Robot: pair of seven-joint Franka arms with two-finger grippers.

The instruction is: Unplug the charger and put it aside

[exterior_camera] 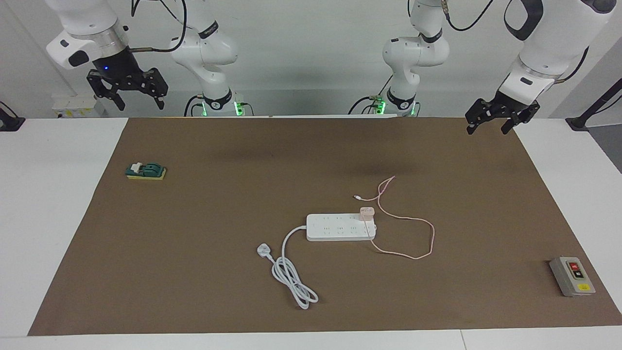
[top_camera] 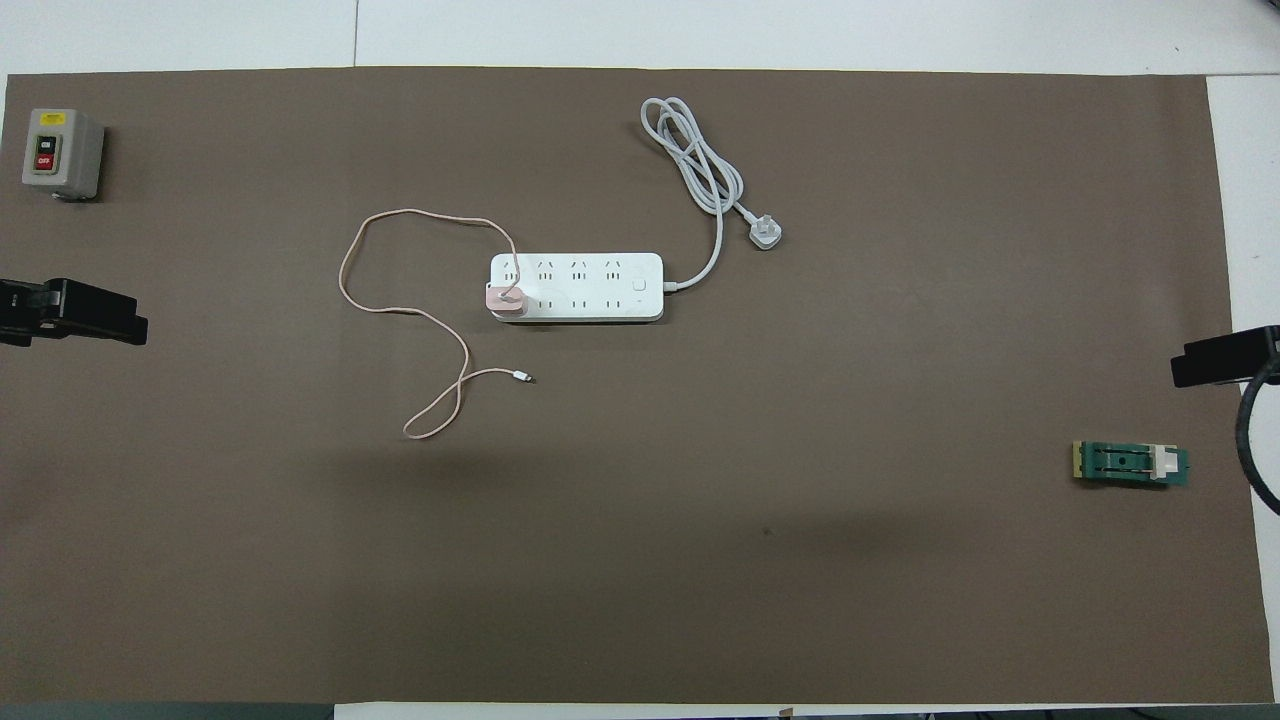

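The charger (exterior_camera: 367, 213) is a small pale pink cube plugged into the long white power strip (exterior_camera: 340, 227) at the strip's end toward the left arm. Its thin pink cable (exterior_camera: 413, 233) loops over the brown mat. In the overhead view the charger (top_camera: 505, 300) sits on the strip (top_camera: 590, 287), and the cable (top_camera: 400, 300) curls back toward the robots. My left gripper (exterior_camera: 487, 130) is open and raised over the mat's edge at the left arm's end. My right gripper (exterior_camera: 141, 104) is open and raised at the right arm's end. Both are well away from the charger.
The strip's thick white cord and three-pin plug (exterior_camera: 263, 250) lie coiled farther from the robots than the strip. A grey switch box (exterior_camera: 572, 276) sits at the left arm's end. A small green and yellow block (exterior_camera: 146, 171) sits at the right arm's end.
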